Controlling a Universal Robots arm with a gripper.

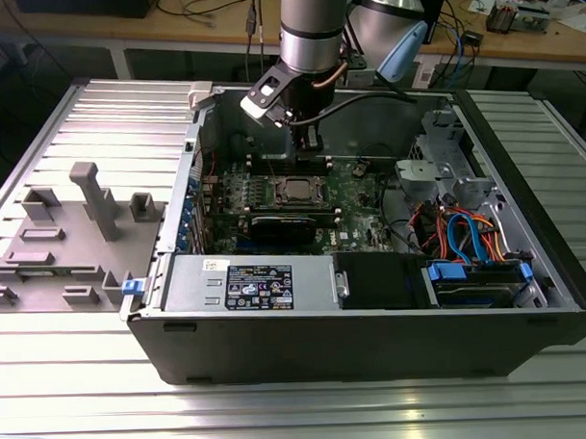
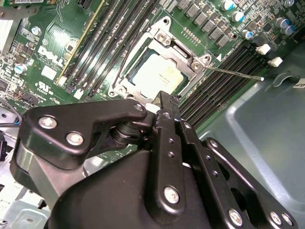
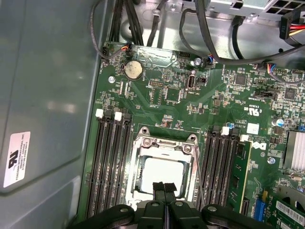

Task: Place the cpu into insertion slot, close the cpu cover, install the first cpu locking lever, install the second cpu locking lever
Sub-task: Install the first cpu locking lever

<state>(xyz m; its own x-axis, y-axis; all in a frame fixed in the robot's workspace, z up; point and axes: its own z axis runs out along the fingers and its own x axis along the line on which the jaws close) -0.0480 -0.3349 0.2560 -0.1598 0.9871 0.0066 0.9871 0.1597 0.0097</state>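
A: Since the cpu [image 3: 163,172] lies in the insertion slot [image 3: 136,200] under the lowered cpu cover [image 3: 164,142], which step applies?

B: Likely the first locking lever [image 2: 234,73], apparently unlatched. Jaws closed, empty; gripper [image 1: 310,142] at 12 o'clock of the cpu, exterior view. Lever needs pressing down and hooking.

- A bench [image 1: 280,413] of ribbed silver metal slats spans the exterior view.
- An open dark grey computer case [image 1: 374,347] lies on its side on the bench, across the middle and the exterior view's right.
- A flat grey fixture plate [image 1: 78,256] with several upright grey blocks [image 1: 92,198] lies on the bench at the exterior view's left, just beside the case.
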